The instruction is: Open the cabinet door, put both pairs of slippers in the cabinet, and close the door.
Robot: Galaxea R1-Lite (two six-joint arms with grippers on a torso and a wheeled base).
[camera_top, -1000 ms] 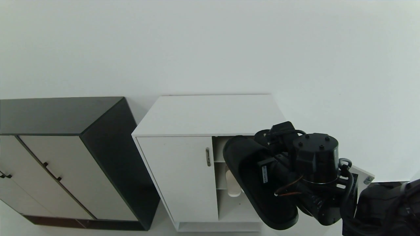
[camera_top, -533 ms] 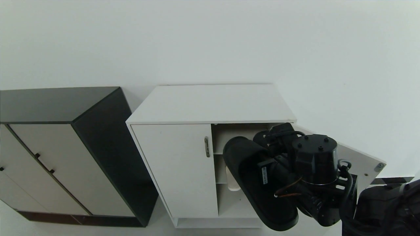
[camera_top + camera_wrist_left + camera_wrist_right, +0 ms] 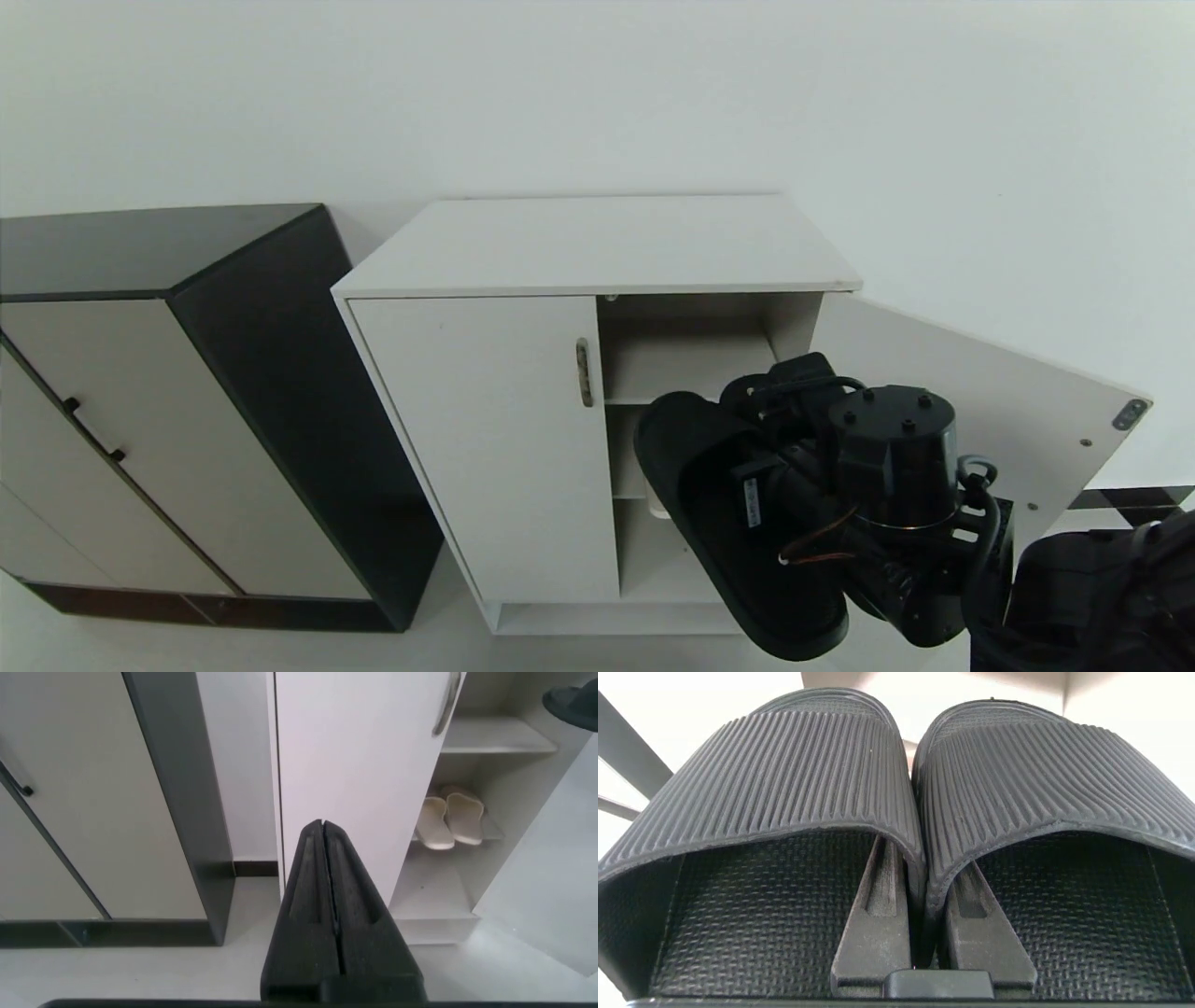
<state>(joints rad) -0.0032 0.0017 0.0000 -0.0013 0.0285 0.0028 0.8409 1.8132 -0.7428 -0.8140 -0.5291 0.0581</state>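
Note:
The white cabinet (image 3: 597,243) stands against the wall, its right door (image 3: 971,411) swung open and its left door (image 3: 485,439) closed. A pair of black slippers (image 3: 728,532) hangs in front of the open half, side by side. My right gripper (image 3: 924,863) is shut on them, one finger (image 3: 873,924) inside each slipper, pinching the inner side walls together. A pair of white slippers (image 3: 450,819) lies on the cabinet's lower shelf. My left gripper (image 3: 323,831) is shut and empty, low in front of the closed left door (image 3: 355,775).
A black cabinet with pale doors (image 3: 140,392) stands right beside the white one on the left. Bare floor (image 3: 234,952) lies in front of both. The open door juts out on the right side.
The whole head picture has shifted, so the camera moved: the cabinet sits higher in it and more of the open door and shelves shows. My right gripper keeps hold of the black slippers.

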